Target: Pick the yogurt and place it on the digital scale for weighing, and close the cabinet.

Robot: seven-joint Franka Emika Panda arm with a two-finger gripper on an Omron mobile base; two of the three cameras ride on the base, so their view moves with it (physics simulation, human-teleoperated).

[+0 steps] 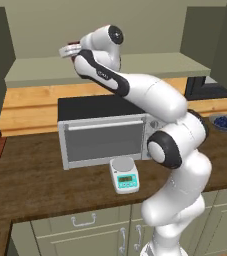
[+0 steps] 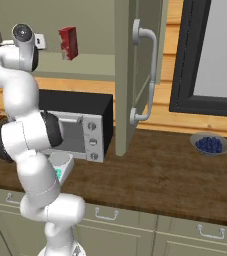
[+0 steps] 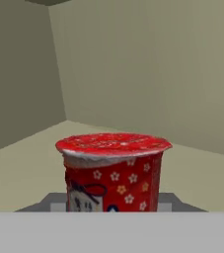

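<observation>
While upright, red flower-dotted yogurt (image 3: 112,173)

Counter clutter beside the work area

A silver toaster oven (image 1: 105,135) with a black top and glass door stands at the back of the wooden counter (image 1: 45,187), towards its left end. A grey bowl of blueberries (image 2: 210,144) rests well apart from it, near the counter's right end by the back edge, below a dark-framed window (image 2: 207,55). A red-and-white carton (image 2: 68,43) stands upright on the shelf above the oven. Pale green drawers with curved handles (image 2: 106,214) run under the counter's front edge.
</observation>
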